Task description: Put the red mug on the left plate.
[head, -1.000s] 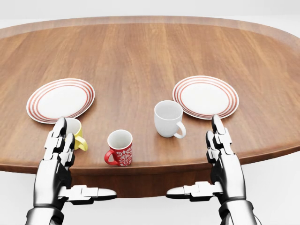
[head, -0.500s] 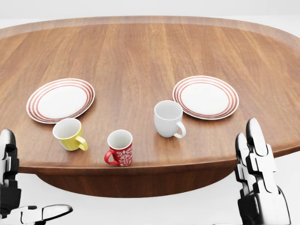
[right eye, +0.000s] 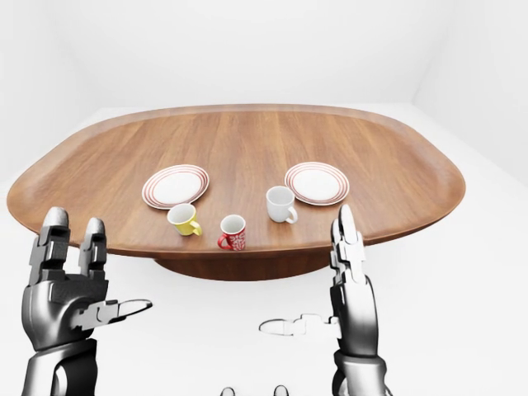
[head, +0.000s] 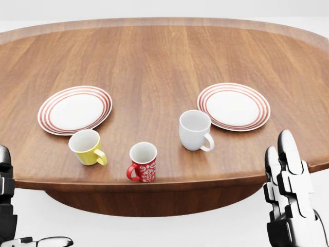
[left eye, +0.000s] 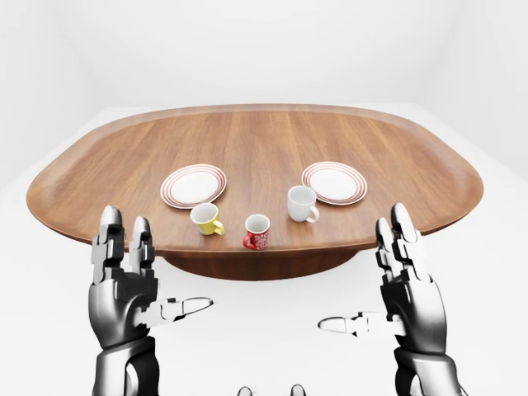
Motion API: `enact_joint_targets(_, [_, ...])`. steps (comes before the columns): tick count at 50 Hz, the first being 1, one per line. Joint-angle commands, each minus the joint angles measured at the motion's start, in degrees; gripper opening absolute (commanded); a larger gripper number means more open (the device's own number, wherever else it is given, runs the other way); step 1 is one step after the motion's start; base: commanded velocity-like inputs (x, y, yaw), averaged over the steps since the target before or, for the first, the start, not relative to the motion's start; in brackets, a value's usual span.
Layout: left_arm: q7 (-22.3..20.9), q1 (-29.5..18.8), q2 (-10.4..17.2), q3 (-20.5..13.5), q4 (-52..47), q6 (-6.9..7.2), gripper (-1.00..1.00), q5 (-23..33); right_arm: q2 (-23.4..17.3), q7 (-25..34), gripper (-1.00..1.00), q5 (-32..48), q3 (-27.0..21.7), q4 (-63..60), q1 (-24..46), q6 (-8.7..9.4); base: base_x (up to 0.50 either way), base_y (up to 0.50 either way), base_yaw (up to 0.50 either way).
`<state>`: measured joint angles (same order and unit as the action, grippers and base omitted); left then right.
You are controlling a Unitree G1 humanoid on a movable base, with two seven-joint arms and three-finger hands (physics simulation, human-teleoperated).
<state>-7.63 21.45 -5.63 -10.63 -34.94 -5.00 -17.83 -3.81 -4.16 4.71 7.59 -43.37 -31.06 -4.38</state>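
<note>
The red mug (head: 143, 163) with a white pattern stands near the table's lower edge in the head view, handle to the left. The left plate (head: 75, 109), white with red rings, lies up and left of it. My left hand (left eye: 136, 285) is open, below the table edge at the lower left. My right hand (left eye: 388, 293) is open, below the table edge at the lower right. Both hands are apart from the mug and hold nothing.
A yellow mug (head: 87, 147) stands between the red mug and the left plate. A white mug (head: 195, 130) stands to the right, next to a second ringed plate (head: 234, 106). The oval wooden table (head: 164, 56) has a curved lower edge.
Both hands have dropped and spread outward from the table edge. The whole picture has shifted slightly right, so the camera has moved a little left.
</note>
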Motion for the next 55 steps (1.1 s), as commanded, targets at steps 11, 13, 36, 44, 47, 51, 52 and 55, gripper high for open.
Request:
enact_joint_targets(11, [-0.9,0.7,0.5,0.6,0.0,0.0,1.0,-0.2,0.5,-0.2,1.0,1.2,0.3,0.4,1.7,2.02,0.0,0.5,0.0])
enact_joint_targets(13, [-0.7,0.6,0.6,0.6,-0.1,0.0,1.0,-0.2,0.5,-0.2,1.0,1.3,0.3,0.3,1.4,1.78,0.0,0.5,0.0])
enact_joint_targets(36, [-1.1,1.5,0.9,1.7,-0.8,0.0,1.0,-0.2,0.5,0.0,1.0,1.9,0.4,0.9,1.7,1.2,0.0,0.5,0.0])
enact_joint_targets(44, [-1.4,1.5,0.8,1.6,-0.9,0.0,1.0,-0.4,0.1,0.1,1.0,0.8,0.8,1.3,1.5,-0.62,0.12,0.35,0.0])
enact_joint_targets(47, [-1.5,1.6,0.8,1.6,-0.9,0.0,1.0,-0.4,0.3,0.0,1.0,1.1,0.7,1.2,2.0,1.05,0.0,0.0,0.0])
enact_joint_targets(51, [-1.6,1.7,0.8,1.7,-0.9,0.0,1.0,-0.4,-0.1,0.4,1.0,1.6,1.4,1.7,1.9,0.34,0.1,0.0,0.0])
enact_joint_targets(52, [-1.7,1.6,0.8,2.1,-0.7,0.0,1.0,-0.1,0.2,0.1,1.0,4.2,2.1,2.2,4.3,5.73,0.0,0.0,0.0])
enact_joint_targets(55, [-1.7,1.7,0.9,2.2,-0.8,0.0,1.0,-0.2,0.0,0.0,1.0,4.4,2.4,2.4,4.7,6.41,0.0,0.0,0.0])
